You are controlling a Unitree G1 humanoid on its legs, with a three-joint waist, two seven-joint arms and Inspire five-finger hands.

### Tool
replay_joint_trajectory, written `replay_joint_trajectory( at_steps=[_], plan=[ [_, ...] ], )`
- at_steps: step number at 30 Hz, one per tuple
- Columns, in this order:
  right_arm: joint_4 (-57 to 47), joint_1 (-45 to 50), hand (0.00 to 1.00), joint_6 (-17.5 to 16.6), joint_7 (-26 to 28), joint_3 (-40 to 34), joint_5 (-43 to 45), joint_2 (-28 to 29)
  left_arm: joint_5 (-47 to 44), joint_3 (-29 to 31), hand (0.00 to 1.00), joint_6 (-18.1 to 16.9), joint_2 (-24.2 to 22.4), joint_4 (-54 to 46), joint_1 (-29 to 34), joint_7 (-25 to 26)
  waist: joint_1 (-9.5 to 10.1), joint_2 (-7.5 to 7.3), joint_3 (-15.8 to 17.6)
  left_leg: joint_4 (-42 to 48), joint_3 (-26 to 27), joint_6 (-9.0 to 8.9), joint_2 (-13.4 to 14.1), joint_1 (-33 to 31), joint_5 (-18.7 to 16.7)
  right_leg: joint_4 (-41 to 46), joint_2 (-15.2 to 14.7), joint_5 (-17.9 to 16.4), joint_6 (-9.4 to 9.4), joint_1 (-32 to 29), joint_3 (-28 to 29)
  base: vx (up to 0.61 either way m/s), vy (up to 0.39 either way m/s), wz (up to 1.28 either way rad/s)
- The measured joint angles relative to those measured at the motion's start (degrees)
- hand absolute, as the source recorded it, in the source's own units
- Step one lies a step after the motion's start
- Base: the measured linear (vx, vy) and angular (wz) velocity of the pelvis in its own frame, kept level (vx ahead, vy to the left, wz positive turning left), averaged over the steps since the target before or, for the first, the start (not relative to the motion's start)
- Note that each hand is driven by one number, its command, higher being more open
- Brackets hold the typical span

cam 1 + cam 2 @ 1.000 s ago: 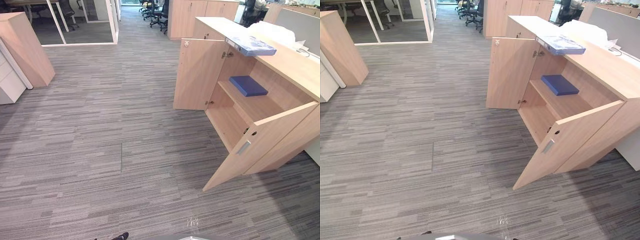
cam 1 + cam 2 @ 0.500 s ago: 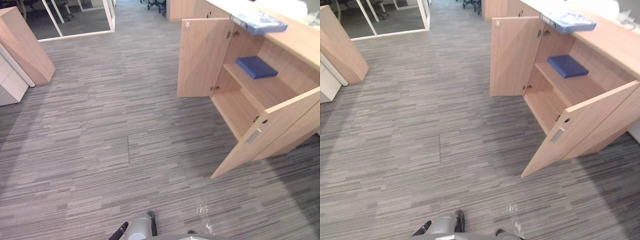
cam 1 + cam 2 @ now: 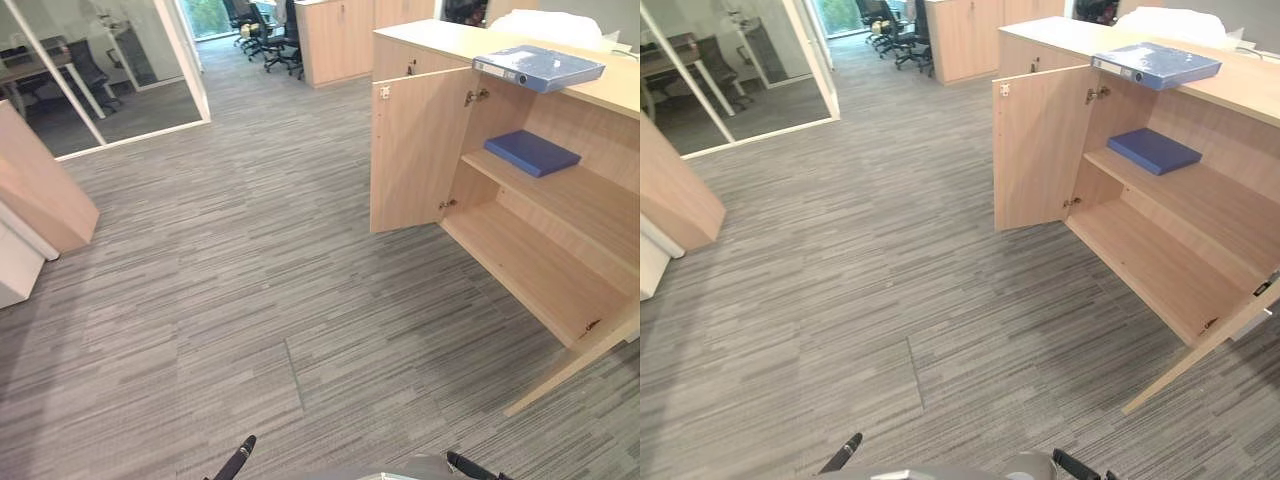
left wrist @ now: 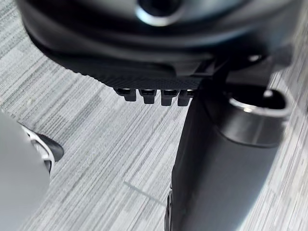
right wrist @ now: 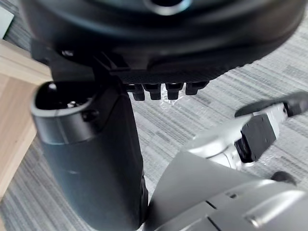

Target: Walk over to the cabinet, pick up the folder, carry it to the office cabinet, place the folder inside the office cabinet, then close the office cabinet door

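At about two o'clock from where we stood, the office cabinet [image 3: 560, 270] was open, and the task had barely started. We were only at the walking stage. The folder [image 3: 540, 68], pale blue and lying flat, rested on the cabinet top at roughly one o'clock, well apart from both hands. Picking it up, placing it inside and closing up were all left to do.

The left hand [image 4: 159, 77] hung over the carpet [image 3: 220, 260] with fingers that seemed straight and slack, though we saw them end-on, and they held nothing. The right hand [image 5: 163, 72] looked the same, empty above the floor.

We counted two folders: the one on top and a dark blue folder [image 3: 532, 152] on the upper shelf [image 3: 570, 200] below it. We counted two doors, both swung out: the far door [image 3: 415, 150] at one o'clock and the near door [image 3: 575, 365] at two o'clock. Inside were two levels, the shelf and the bare bottom board [image 3: 530, 265].
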Motion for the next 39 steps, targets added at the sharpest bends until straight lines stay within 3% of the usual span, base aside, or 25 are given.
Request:
replay_joint_trajectory(
  at_steps=[1,3,4,5,6,8,9,10,12,13,14,16,17,19,21,24,26,29,30,31,33,34,36,37,39],
  plan=[
    [-0.3,-0.2,1.0,-0.2,0.0,1.1,0.1,0.4,0.0,-0.5,1.0,0.0,0.2,0.3,-0.4,-0.1,-0.09,0.13,0.3,-0.1,-0.4,-0.27,0.6,0.7,-0.2,-3.3,1.8,-1.2,0.47,-0.8,-1.5,0.35,-0.017,-0.14],
    [-1.5,-0.3,1.0,-1.2,0.0,5.1,1.2,2.5,0.2,-1.3,1.0,0.0,0.6,0.9,-2.1,-0.1,-0.32,0.02,0.5,-2.1,-0.9,-1.86,2.7,2.1,-1.1,-23.6,9.0,0.1,2.18,-3.9,-4.4,0.31,-0.035,0.08],
    [-1.5,-0.2,1.0,-1.3,0.1,5.5,2.2,2.7,0.3,-1.3,1.0,0.0,0.8,0.9,-2.4,-0.2,-0.38,-0.49,0.6,-3.4,-1.0,-2.27,2.8,2.8,-1.4,-28.7,9.9,2.0,1.6,-4.3,-5.3,0.28,-0.039,0.24],
    [-0.8,0.0,1.0,-1.3,0.1,5.9,2.4,3.0,0.9,-1.1,1.0,0.0,1.4,0.9,-3.2,-0.3,-0.39,-1.64,1.3,-5.5,-1.3,-2.85,2.9,5.1,-1.8,-35.0,10.7,9.0,-1.76,-3.9,-7.0,0.22,-0.048,0.21],
    [-0.2,0.2,1.0,-1.3,0.1,5.9,2.4,3.3,1.6,-1.0,1.0,0.2,1.4,0.9,-3.1,-0.1,-0.42,-1.76,1.1,-6.1,-1.6,-3.45,3.4,6.0,-2.1,-35.9,10.8,11.3,-2.75,-3.2,-8.2,0.32,-0.095,0.1],
    [1.4,0.0,1.0,-1.2,0.0,5.0,2.7,3.3,3.4,1.9,1.0,0.7,0.8,1.9,-3.4,0.1,-0.3,-1.63,1.5,-5.9,-1.3,-6.34,5.8,8.6,-3.3,-35.1,12.8,9.5,-7.42,-1.2,-10.6,0.44,-0.181,-0.05],
    [1.9,-0.1,1.0,-1.3,0.1,4.9,3.4,3.2,3.6,2.9,1.0,1.1,0.6,1.9,-3.4,0.1,-0.34,-1.52,1.6,-5.4,-1.0,-7.24,6.2,8.8,-3.1,-34.6,13.2,9.1,-7.98,-1.2,-10.7,0.59,-0.339,-0.32],
    [2.5,0.0,1.0,-1.3,0.1,3.6,4.9,3.2,4.1,7.5,1.0,1.4,-0.3,1.8,-3.3,0.2,-0.5,-1.49,1.6,2.3,-0.5,-9.92,7.8,7.1,-3.9,-35.9,14.4,7.8,-8.2,0.9,-11.0,0.52,-0.324,-0.43],
    [2.6,0.6,1.0,-1.2,0.1,1.8,5.2,3.8,3.9,11.3,1.0,1.3,-0.8,1.7,-3.3,0.7,-0.51,-1.78,1.4,13.9,-0.2,-11.29,9.5,3.4,-4.9,-39.9,15.7,6.8,-7.42,4.2,-9.7,0.4,-0.225,-0.55],
    [2.4,1.2,1.0,-1.0,0.1,0.2,5.3,3.8,3.5,15.6,1.0,1.3,-1.6,1.1,-2.8,1.1,-0.38,-0.78,1.0,28.8,0.8,-10.52,13.5,-1.8,-3.8,-43.3,17.9,7.0,-7.36,7.1,-7.9,0.41,-0.166,-0.92],
    [2.3,2.5,1.0,-0.9,0.0,-0.1,5.5,3.1,3.4,19.1,1.0,1.1,-3.1,0.8,-1.6,1.5,-0.09,0.59,0.6,42.0,2.5,-7.77,18.3,-5.8,-0.3,-45.9,20.8,6.9,-8.51,10.5,-5.3,0.41,-0.129,-1.05],
    [2.9,2.9,1.0,-0.5,-0.1,-0.1,5.6,2.4,2.7,20.9,1.0,1.3,-3.7,0.9,-0.5,1.8,0.06,1.36,0.8,53.0,3.5,-5.78,22.5,-8.9,-0.9,-46.9,23.1,5.4,-10.47,14.0,-1.5,0.39,-0.034,-1.13],
    [3.8,2.8,1.0,0.1,-0.2,0.0,5.6,2.5,2.3,21.4,1.0,1.6,-3.7,0.9,0.2,2.1,0.49,0.38,1.2,56.9,3.3,-5.71,23.4,-11.6,-2.3,-47.0,23.4,4.6,-10.85,16.2,1.5,0.42,-0.012,-1.32],
    [5.0,2.7,1.0,0.4,-0.5,0.0,5.5,2.6,2.2,22.1,1.0,1.7,-3.4,0.7,0.5,2.4,1.66,-1.19,1.6,56.2,2.6,-6.84,23.1,-15.7,-4.2,-48.2,23.1,4.8,-10.37,18.9,6.3,0.41,-0.014,-1.4],
    [5.5,2.5,1.0,0.9,-0.7,-1.1,5.4,2.6,2.3,22.9,1.0,1.6,-3.4,0.6,0.4,2.7,2.82,-1.79,2.0,49.3,-0.3,-8.2,20.8,-20.5,-5.9,-49.6,22.2,4.8,-9.51,21.6,11.6,0.45,0.043,-1.43],
    [4.9,1.6,1.0,0.7,-0.8,-1.8,5.4,2.8,2.5,21.8,1.0,1.3,-3.4,0.5,0.3,2.3,2.95,-2.37,2.4,26.9,-11.9,-9.86,12.6,-24.3,-5.5,-50.7,18.8,3.5,-7.19,24.1,17.7,0.39,0.164,-1.09],
    [3.5,1.7,1.0,-0.2,-0.7,-1.6,5.4,3.2,3.0,21.3,1.0,0.8,-4.0,0.3,0.3,1.5,2.97,-1.3,2.3,8.5,-22.7,-11.73,11.0,-25.3,-1.4,-52.2,17.8,2.2,-5.07,25.1,20.8,0.39,0.273,-0.89],
    [2.4,2.9,1.0,-0.6,-0.6,-1.6,5.8,3.5,3.9,21.3,1.0,0.7,-4.6,0.4,0.6,1.4,3.12,0.26,1.8,3.2,-27.8,-12.49,12.9,-25.4,0.8,-51.9,17.0,-1.0,-1.77,27.7,24.9,0.44,0.385,-0.79],
    [2.4,3.2,1.0,-1.0,-0.6,-1.6,6.3,3.9,4.1,20.7,1.0,0.8,-4.7,0.8,1.3,1.4,3.22,0.35,1.2,5.3,-27.6,-13.82,12.3,-24.9,7.5,-50.7,15.8,-1.7,-0.59,28.4,27.0,0.41,0.404,-1.16],
    [2.7,3.4,1.0,-1.3,0.1,-1.6,6.5,4.2,4.4,19.6,1.0,0.7,-3.9,0.7,1.8,1.5,3.4,-0.5,0.6,6.7,-26.4,-13.52,11.6,-24.4,9.7,-48.4,14.4,-1.7,-0.2,27.4,28.7,0.39,0.406,-1.09],
    [3.0,3.5,1.0,-1.2,0.5,-2.2,6.6,5.1,4.6,18.5,1.0,0.5,-2.6,0.8,2.5,1.5,3.25,-2.2,-1.0,7.4,-23.1,-12.93,10.8,-23.6,9.9,-44.7,12.4,-1.3,0.56,25.1,29.7,0.37,0.388,-0.99],
    [3.0,4.4,1.0,-1.1,0.7,-4.4,6.7,6.2,4.6,18.0,1.0,0.2,-1.9,0.8,2.2,1.6,3.3,-2.98,-2.6,7.5,-20.2,-10.65,9.8,-22.8,8.4,-40.0,10.8,-0.3,1.95,22.0,30.6,0.35,0.382,-0.88],
    [3.1,4.7,1.0,-0.7,0.8,-7.5,6.6,6.5,5.0,16.9,1.0,0.2,-1.2,0.7,1.6,1.7,2.79,-3.86,-3.9,5.7,-16.9,-8.55,7.1,-20.4,7.9,-30.0,8.3,-0.2,2.1,17.1,31.3,0.23,0.251,-0.66],
    [3.6,4.7,1.0,-0.1,0.9,-8.9,6.6,6.5,5.2,16.8,1.0,0.2,-1.0,0.6,1.1,2.0,2.71,-4.27,-4.0,4.1,-15.4,-7.36,5.3,-18.4,7.9,-23.2,6.9,0.6,1.43,14.2,31.2,0.23,0.238,-0.58],
    [4.1,4.8,1.0,0.4,1.2,-10.5,6.8,6.0,5.8,16.1,1.0,0.2,-1.2,0.6,0.7,2.2,2.47,-4.28,-3.7,1.1,-13.0,-5.17,1.7,-13.9,7.5,-9.8,3.5,6.4,-3.69,8.2,28.7,0.21,0.235,-0.45]
  ],
)
